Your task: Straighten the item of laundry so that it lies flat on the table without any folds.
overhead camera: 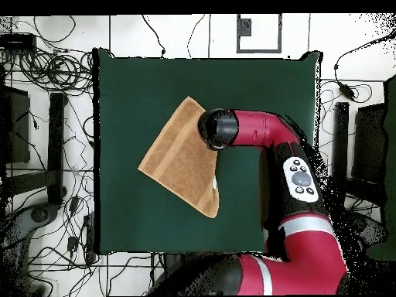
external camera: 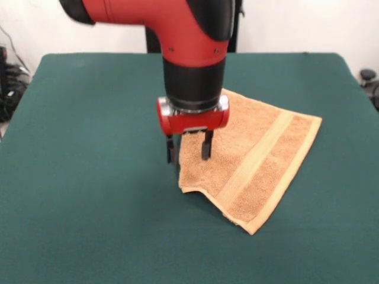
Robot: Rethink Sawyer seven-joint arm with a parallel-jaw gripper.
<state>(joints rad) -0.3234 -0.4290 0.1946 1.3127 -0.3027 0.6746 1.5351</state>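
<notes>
The item of laundry (external camera: 254, 160), a tan-orange towel with a woven band, lies on the green table (external camera: 89, 177) right of centre. Its near left corner looks slightly turned up, and the near hem shows a thick, doubled edge. My gripper (external camera: 188, 149) hangs over the towel's left edge, open. One finger is over the bare cloth, the other over the towel, and nothing is held between them. In the overhead view the towel (overhead camera: 182, 155) lies as a slanted rectangle with a small white label by one hem. The arm's black wrist (overhead camera: 215, 129) covers its edge and hides the fingers.
The table (overhead camera: 131, 93) is much larger than the towel, with green surface on every side of it. Cables and dark equipment (overhead camera: 46, 77) lie on the floor around the table. A black object (external camera: 367, 77) stands beyond the right edge.
</notes>
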